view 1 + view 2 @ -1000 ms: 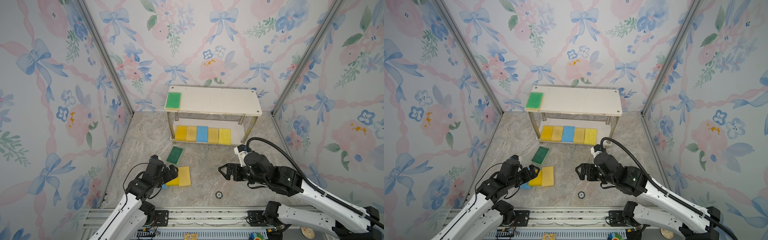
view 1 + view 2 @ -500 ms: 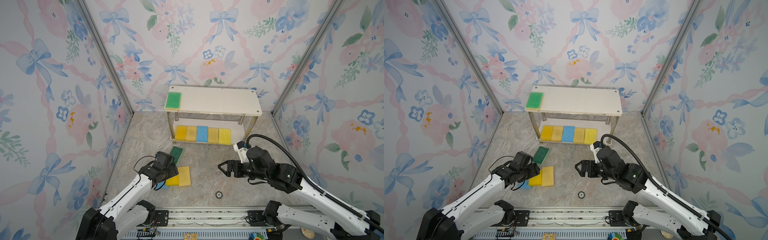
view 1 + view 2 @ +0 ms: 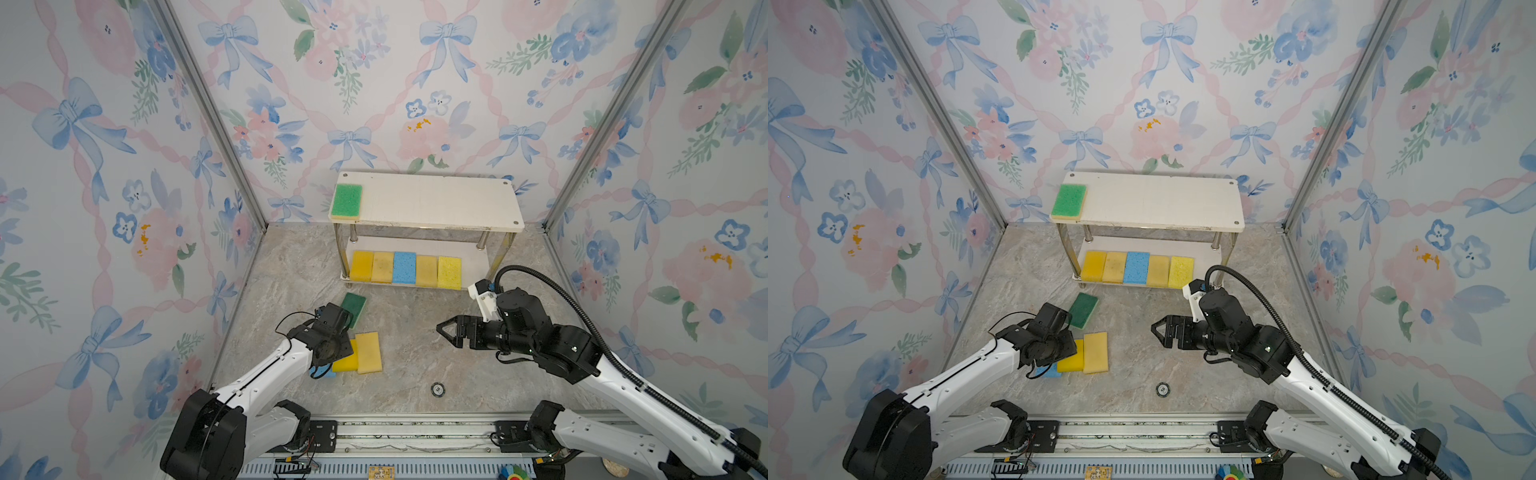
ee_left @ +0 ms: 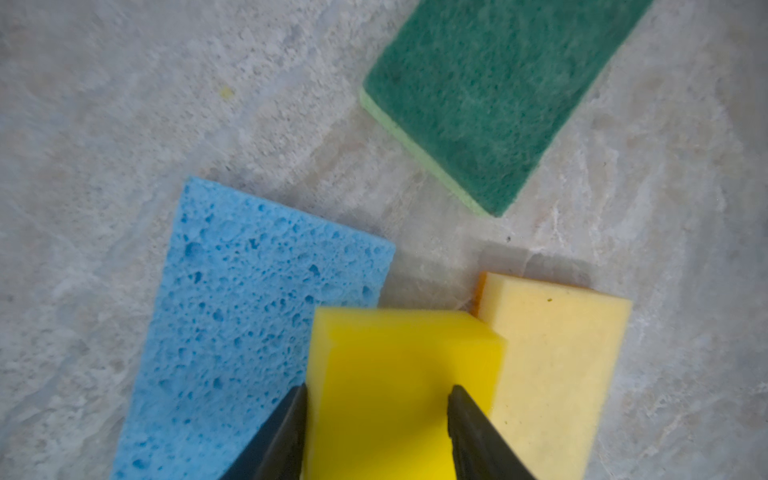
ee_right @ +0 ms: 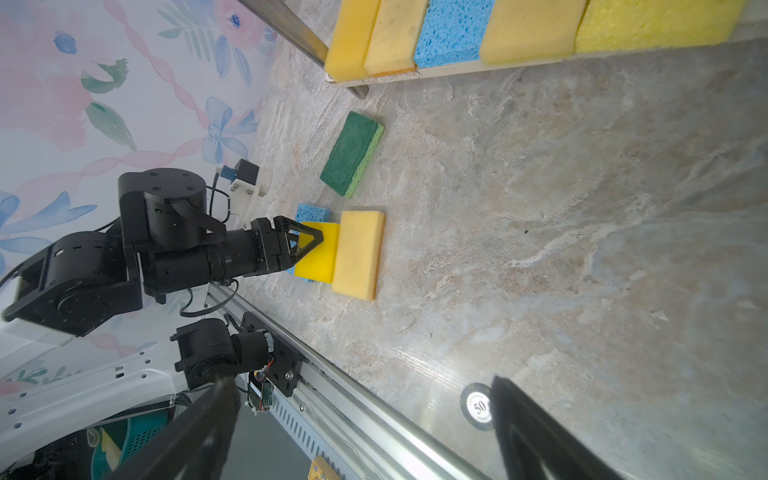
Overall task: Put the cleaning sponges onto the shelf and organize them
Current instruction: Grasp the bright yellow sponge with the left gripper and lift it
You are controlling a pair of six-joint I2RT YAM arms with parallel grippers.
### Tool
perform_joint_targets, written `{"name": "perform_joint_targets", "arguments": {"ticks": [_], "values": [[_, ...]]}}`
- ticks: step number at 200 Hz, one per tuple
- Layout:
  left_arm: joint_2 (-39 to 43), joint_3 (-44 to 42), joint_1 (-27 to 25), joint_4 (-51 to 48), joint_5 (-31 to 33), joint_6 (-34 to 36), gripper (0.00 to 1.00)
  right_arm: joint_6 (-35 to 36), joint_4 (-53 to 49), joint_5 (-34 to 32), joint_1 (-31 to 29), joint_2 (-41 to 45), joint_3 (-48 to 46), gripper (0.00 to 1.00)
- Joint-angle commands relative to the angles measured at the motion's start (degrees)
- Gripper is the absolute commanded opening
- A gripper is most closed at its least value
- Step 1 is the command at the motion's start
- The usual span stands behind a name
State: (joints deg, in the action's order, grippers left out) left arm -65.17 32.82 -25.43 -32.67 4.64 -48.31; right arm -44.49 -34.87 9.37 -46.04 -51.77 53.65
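The small two-tier shelf (image 3: 436,201), made of white boards on chrome legs, stood at the back of the grey marble-patterned surface (image 3: 415,357). Its upper board carried one light-green-faced sponge (image 3: 347,200) at the left end. Its lower board held a row of five sponges (image 3: 405,268) lying side by side and touching: yellow, tan, blue, tan, yellow from left to right in both top views.

Four more sponges lay on the surface in front of the shelf. A dark green scourer (image 3: 355,306) sat at a slant. Nearer the front rail (image 3: 415,428) was a group of three: a light blue porous sponge (image 4: 232,316), a bright yellow foam sponge (image 4: 390,365) and a pale yellow foam sponge (image 4: 557,365). The bright yellow foam sponge overlapped the light blue porous sponge and lay against the pale yellow foam sponge along one long edge.

The left gripper (image 4: 377,395) was low over this group, with its jaws set one on each long side of the bright yellow foam sponge. Whether they pressed it could not be told. The right gripper (image 3: 441,329) hung above the surface, well apart from every sponge, its jaws wide apart with nothing between them. A small round black-and-white disc (image 3: 437,389) lay on the surface near the front rail.
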Motion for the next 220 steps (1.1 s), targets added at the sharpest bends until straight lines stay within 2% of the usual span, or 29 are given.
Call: {"name": "perform_joint_targets", "arguments": {"ticks": [1, 22, 42, 83, 127, 157, 188, 195, 220], "values": [[-1.4, 1.2, 0.4, -0.2, -0.5, 1.0, 0.39, 0.5, 0.9, 1.4, 0.5, -0.1, -1.1, 0.97], [-0.7, 1.2, 0.6, 0.1, -0.8, 1.2, 0.12, 0.1, 0.6, 1.3, 0.5, -0.1, -1.3, 0.97], [0.7, 0.9, 0.7, 0.6, -1.7, 1.4, 0.0, -0.7, -0.2, 1.0, 0.5, -0.3, -0.6, 0.97], [7.9, 0.8, 1.4, 0.5, -4.9, 2.2, 0.0, -2.9, -4.7, -1.2, -1.3, 1.8, 2.4, 0.97], [18.1, -0.4, 2.9, 0.3, -9.3, 3.0, 0.0, -0.6, -17.7, -4.9, -1.0, 4.8, 11.0, 0.97], [22.5, 0.2, 3.2, 0.3, -12.6, 2.3, 0.0, -0.8, -20.9, -5.1, 0.2, 5.6, 13.5, 0.97], [24.2, 5.8, 3.3, 0.3, -15.6, 3.4, 0.0, 0.6, -20.3, -3.3, 0.2, 3.7, 14.9, 0.97], [24.2, 9.3, 3.3, 0.3, -16.1, 4.2, 0.0, 1.3, -19.8, -3.1, 0.3, 3.1, 15.4, 0.97], [22.9, 16.0, 3.2, 0.7, -17.0, 5.0, 0.0, 4.8, -14.6, -1.7, 1.0, 1.3, 16.9, 0.97]]}}
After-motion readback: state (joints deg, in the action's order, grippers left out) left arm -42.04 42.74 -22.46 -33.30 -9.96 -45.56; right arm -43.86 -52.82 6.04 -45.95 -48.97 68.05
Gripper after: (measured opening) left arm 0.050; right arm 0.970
